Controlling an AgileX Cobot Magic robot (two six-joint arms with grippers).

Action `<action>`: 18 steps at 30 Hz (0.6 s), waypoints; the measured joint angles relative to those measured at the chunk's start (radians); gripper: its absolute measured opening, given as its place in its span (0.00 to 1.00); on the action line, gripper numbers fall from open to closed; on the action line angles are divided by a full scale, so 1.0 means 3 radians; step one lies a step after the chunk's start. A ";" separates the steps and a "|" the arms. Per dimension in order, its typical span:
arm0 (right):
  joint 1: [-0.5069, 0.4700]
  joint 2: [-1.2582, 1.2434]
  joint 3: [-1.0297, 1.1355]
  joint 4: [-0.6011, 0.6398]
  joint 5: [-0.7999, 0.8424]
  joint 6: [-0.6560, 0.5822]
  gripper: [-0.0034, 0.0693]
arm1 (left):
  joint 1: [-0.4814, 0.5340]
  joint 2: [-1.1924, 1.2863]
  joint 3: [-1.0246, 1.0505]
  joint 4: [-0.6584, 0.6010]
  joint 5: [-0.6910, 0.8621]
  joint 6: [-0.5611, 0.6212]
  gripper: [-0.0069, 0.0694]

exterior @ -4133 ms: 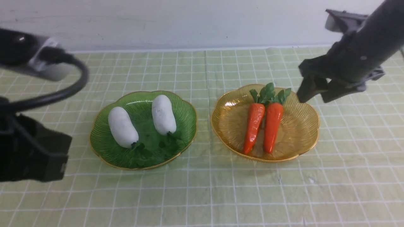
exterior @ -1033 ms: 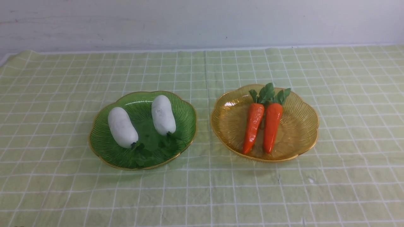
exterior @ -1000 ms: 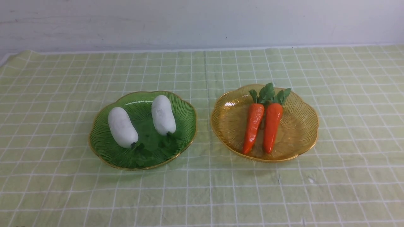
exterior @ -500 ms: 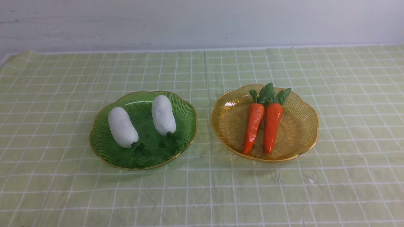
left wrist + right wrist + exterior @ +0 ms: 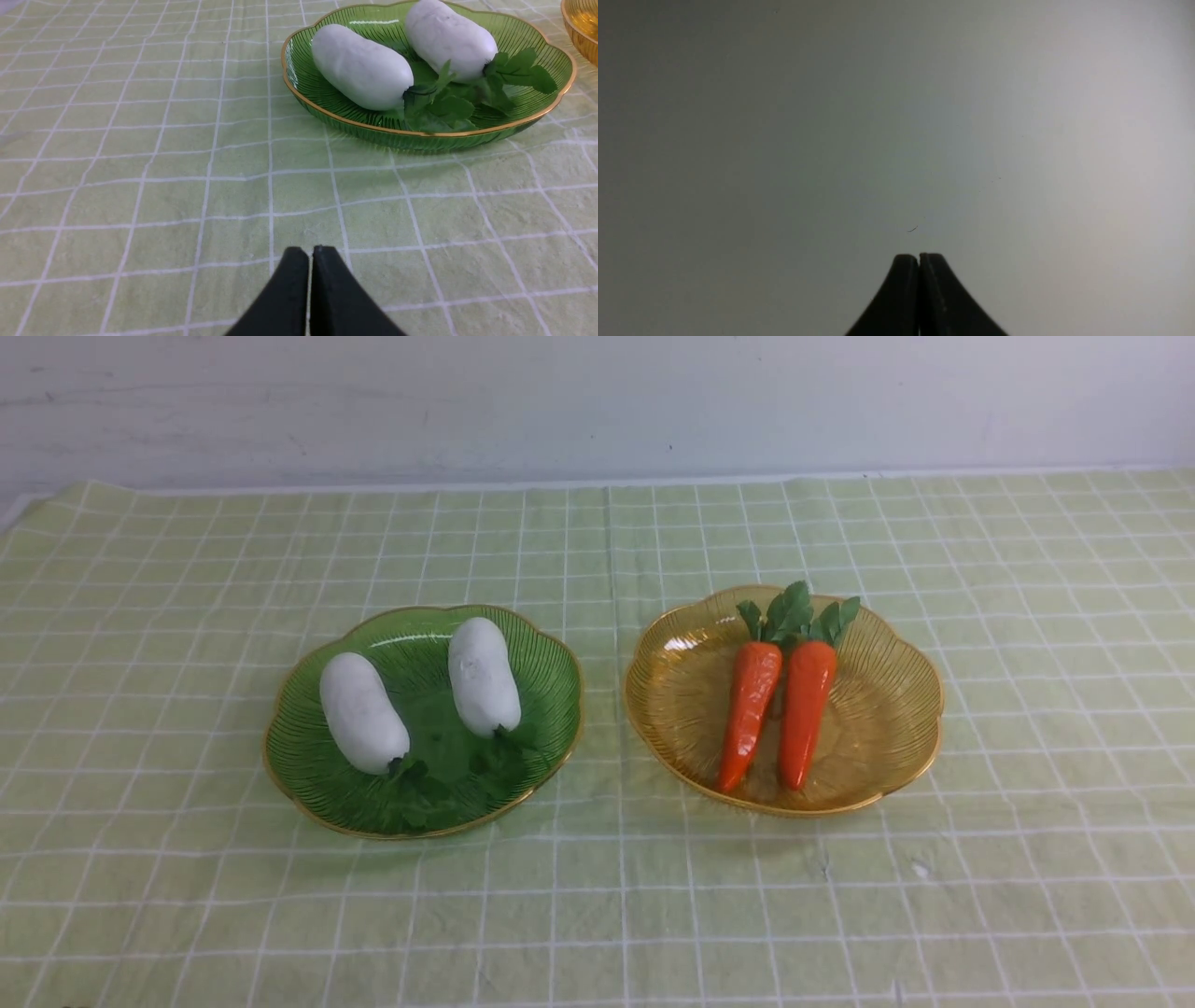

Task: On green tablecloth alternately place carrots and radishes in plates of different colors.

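Two white radishes (image 5: 362, 711) (image 5: 483, 676) lie in the green plate (image 5: 308, 775) at centre left of the green tablecloth (image 5: 597, 896). Two orange carrots (image 5: 750, 711) (image 5: 805, 709) lie side by side in the amber plate (image 5: 896, 709) at centre right. Neither arm shows in the front view. In the left wrist view my left gripper (image 5: 310, 254) is shut and empty, low over bare cloth, apart from the green plate (image 5: 420, 137) and its radishes (image 5: 362, 72). In the right wrist view my right gripper (image 5: 919, 261) is shut and empty, facing a plain grey surface.
A pale wall (image 5: 597, 401) runs along the far edge of the cloth. The amber plate's rim (image 5: 572, 23) just shows in the left wrist view. Bare cloth lies around both plates.
Both arms were over the table 4.1 s ago and have since left the front view. In the last second nothing has moved.
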 joint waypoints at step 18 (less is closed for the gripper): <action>-0.0474 0.0003 0.1329 -0.0738 0.0949 -0.0276 0.03 | 0.0000 0.0000 0.0000 0.0000 0.0000 0.0000 0.08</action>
